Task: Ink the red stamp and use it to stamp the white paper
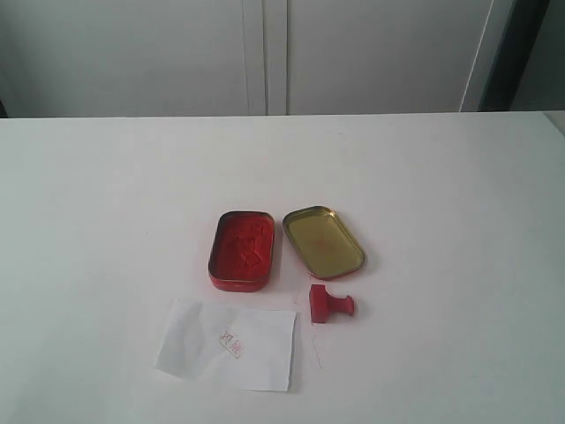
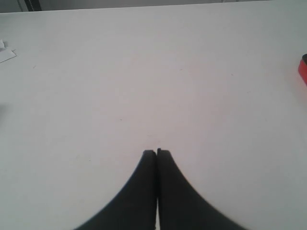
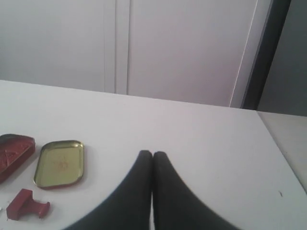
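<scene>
Clenching left tool (image 2: 157, 152) and right tool (image 3: 152, 153) empty over white bench (image 1: 106, 221), facing pale cabinet doors (image 1: 371, 53) and illegibly red-stamped thin white paper sheet (image 1: 262, 355).

Ink tin (image 1: 242, 251) open, lid (image 1: 324, 241) beside. Stamp (image 1: 329, 305) on side. Paper (image 1: 227, 344) bears red mark.

Straight ahead of my left gripper (image 2: 157, 152), jaws pressed together, I have open white bench (image 2: 144, 86). Only an edge of the open red rounded-rectangle tin (image 2: 303, 71) shows, well off to its inner side. My right gripper (image 3: 152, 154), also closed, faces free bench ahead. To its inner side cluster the gold-lined tin lid (image 3: 59, 163), the tin and the small red plastic stamp (image 3: 27, 205) lying on its side, with narrow gaps between them. A thin white paper sheet (image 1: 228, 343) lies flat near the stamp.
</scene>
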